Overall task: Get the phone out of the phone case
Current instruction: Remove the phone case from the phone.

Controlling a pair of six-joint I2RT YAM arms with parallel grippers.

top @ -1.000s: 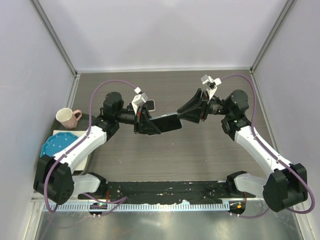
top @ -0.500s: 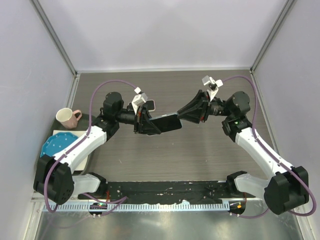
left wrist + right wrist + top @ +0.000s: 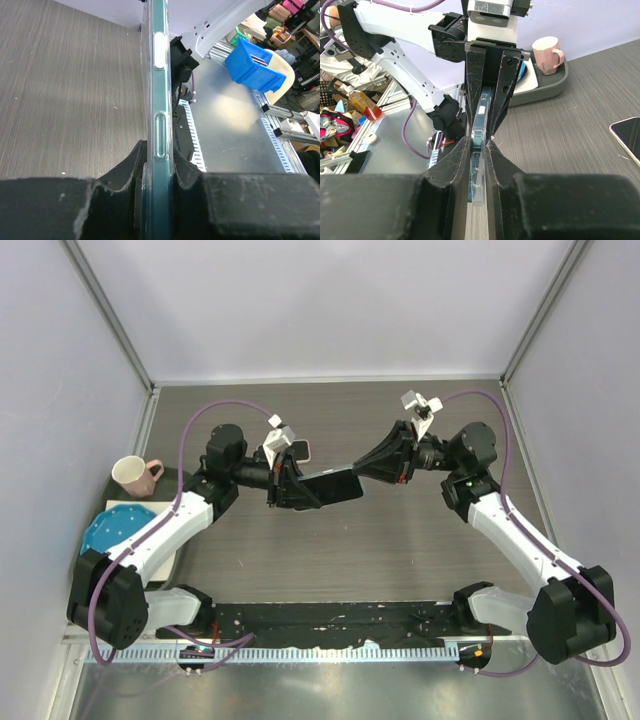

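A teal phone in a clear case (image 3: 335,483) hangs in the air between both arms over the table's middle. My left gripper (image 3: 297,488) is shut on its left end. In the left wrist view the phone (image 3: 159,75) stands edge-on, clamped between the fingers of that gripper (image 3: 158,150). My right gripper (image 3: 362,466) is at the phone's right end. In the right wrist view its fingers (image 3: 479,142) close on the clear case and the teal phone edge (image 3: 482,112); the case rim shows beside the phone there.
A second phone (image 3: 299,450) lies flat on the table behind the left gripper, also in the right wrist view (image 3: 626,137). A pink-and-white mug (image 3: 133,475) and a blue plate (image 3: 118,527) sit at the left edge. A black strip (image 3: 330,618) runs along the front.
The right wrist has shifted very slightly up and left at the phone's end. The left arm and the phone have held still.
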